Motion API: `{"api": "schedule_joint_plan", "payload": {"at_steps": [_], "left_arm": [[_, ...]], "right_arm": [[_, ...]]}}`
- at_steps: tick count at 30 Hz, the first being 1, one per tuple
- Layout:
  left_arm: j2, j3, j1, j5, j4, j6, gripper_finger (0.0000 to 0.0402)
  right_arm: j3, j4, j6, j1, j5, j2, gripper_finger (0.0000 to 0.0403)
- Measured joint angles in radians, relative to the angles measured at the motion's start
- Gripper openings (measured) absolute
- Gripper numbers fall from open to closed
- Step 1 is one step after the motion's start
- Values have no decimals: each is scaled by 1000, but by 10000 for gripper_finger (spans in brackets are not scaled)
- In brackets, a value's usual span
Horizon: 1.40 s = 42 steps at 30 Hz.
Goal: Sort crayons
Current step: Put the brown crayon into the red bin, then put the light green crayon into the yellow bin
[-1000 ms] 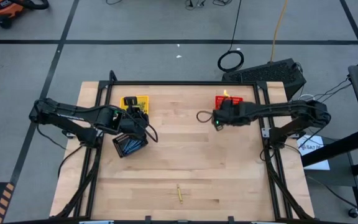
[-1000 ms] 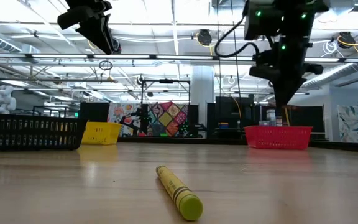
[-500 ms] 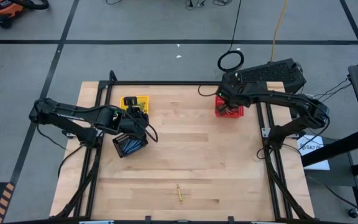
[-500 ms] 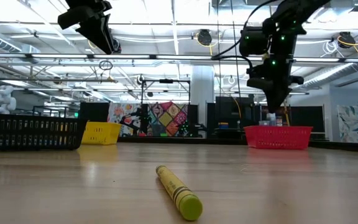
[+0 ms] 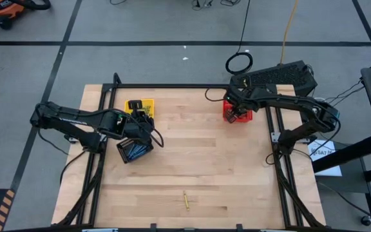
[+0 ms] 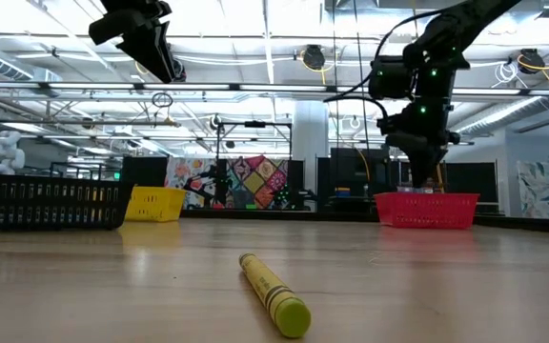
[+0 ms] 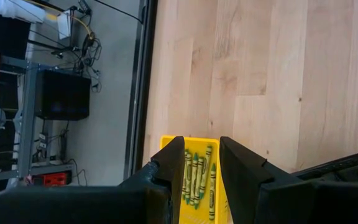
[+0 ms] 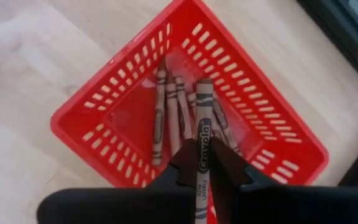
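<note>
Brown crayon [image 8: 202,149] pinched in right gripper [image 8: 200,163] over red basket [image 8: 98,146], lower end hidden. Left gripper [image 7: 199,163] narrowly parted, empty. Yellow crayon [image 5: 186,200] lone at 6 o'clock edge.

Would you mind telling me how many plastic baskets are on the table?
3: the yellow basket at the far left, the black basket just in front of it under the left arm, and the red basket at the far right, below the right gripper.

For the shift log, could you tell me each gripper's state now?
Left gripper: open, holding nothing.
Right gripper: shut on a brown crayon.
</note>
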Motion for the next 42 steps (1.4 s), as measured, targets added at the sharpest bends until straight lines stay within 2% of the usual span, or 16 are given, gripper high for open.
{"api": "schedule_joint_plan", "payload": {"at_steps": [13,19,21,24,28,34,38,42], "left_arm": [[0,0,0,0,0,1,95],[0,0,0,0,0,1,95],[0,0,0,0,-1,1,95],[0,0,0,0,-3,2,95],[0,0,0,0,-3,2,95],[0,0,0,7,-3,2,95],[0,0,0,85,-2,19,95],[0,0,0,216,21,93,95]], "right_arm": [[0,21,8,0,0,-1,68],[-1,41,61,5,-7,-3,81],[1,66,71,15,-45,-7,82],[33,72,112,45,-101,-10,82],[74,75,215,117,-108,-11,82],[84,76,370,244,-176,-11,82],[84,76,429,329,-183,-11,82],[84,76,445,390,-184,-11,82]]}}
